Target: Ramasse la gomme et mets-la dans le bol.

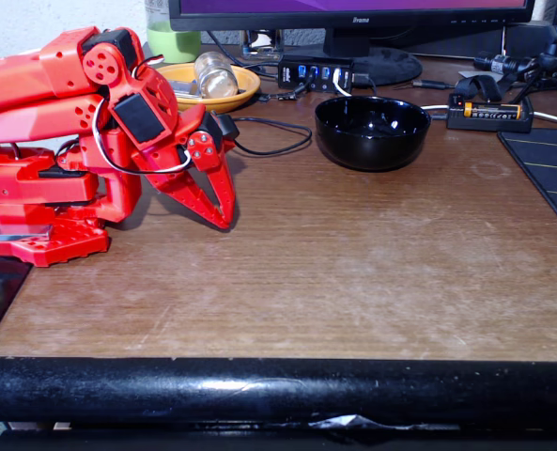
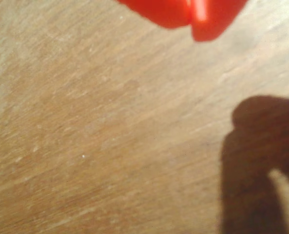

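Fixed view: "iiyama" monitor (image 1: pixel 353 11) behind black bowl (image 1: pixel 372 132); red gripper (image 1: pixel 224 218) fingers together, empty.

The gripper (image 2: pixel 191 19) enters at the top edge of the wrist view: two blurred red fingertips pressed together, no gap visible, nothing between them. Below the gripper lies the brown wood-grain table (image 2: pixel 95 136), lightly scuffed. Below and right of the gripper, a dark shadow (image 2: pixel 256 156) falls across the table.
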